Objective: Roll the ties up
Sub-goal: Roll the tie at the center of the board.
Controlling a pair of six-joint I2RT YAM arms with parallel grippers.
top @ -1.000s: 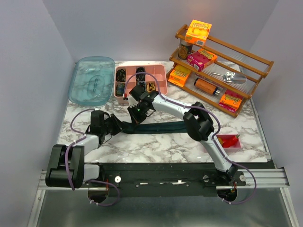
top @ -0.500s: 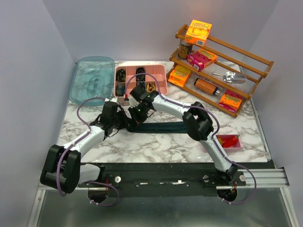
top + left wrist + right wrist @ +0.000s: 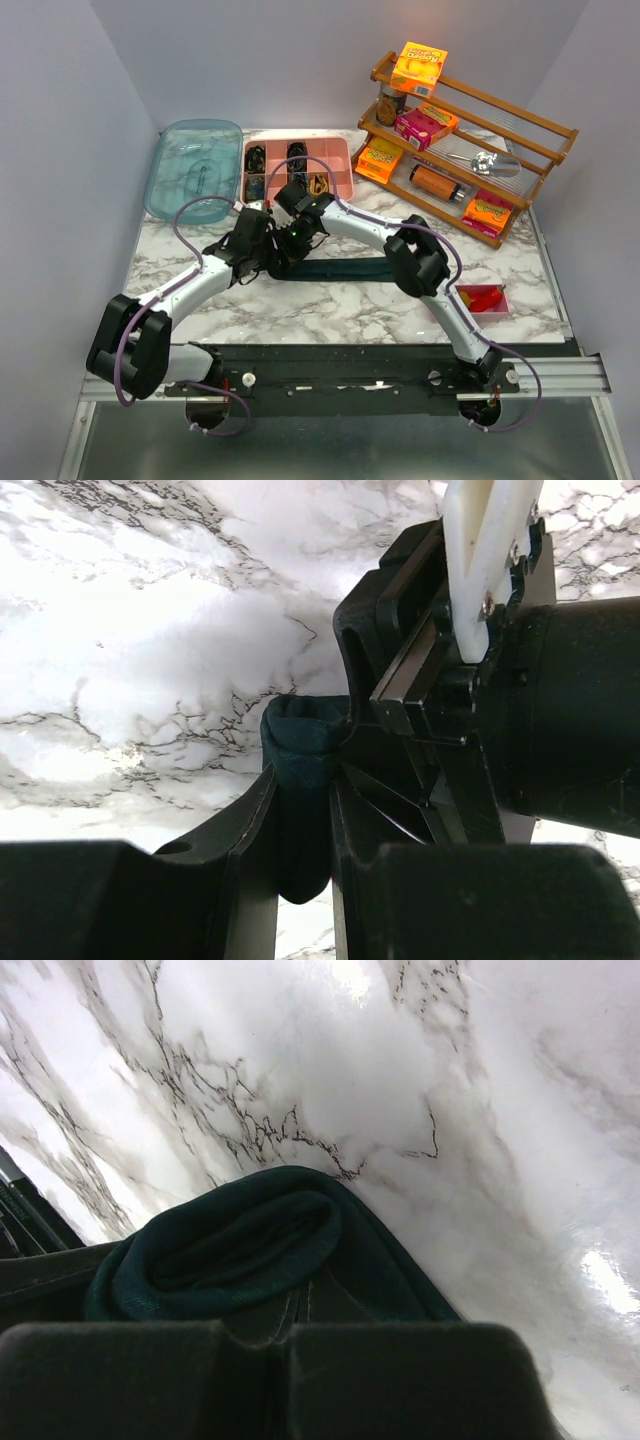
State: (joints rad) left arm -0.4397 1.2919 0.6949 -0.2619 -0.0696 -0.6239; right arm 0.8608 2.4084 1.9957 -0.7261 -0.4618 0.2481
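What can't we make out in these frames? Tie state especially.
- Top view: rolled end of the tie, hidden where the left arm and right arm meet.
- Right wrist view: whether the right jaws pinch fabric; their own dark bulk covers the roll's near edge.
- Left wrist view: tie's flat length, blocked by the right arm.
- Top view: pink tray contents, too small to identify.

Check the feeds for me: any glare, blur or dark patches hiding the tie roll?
Top external: evenly lit, sharp, but both wrists cover the rolled end of the tie. Left wrist: marble tabletop blown out white, left gripper a black silhouette, roll readable. Right wrist: glare spots on marble, right gripper blurred, dark; roll sharp.
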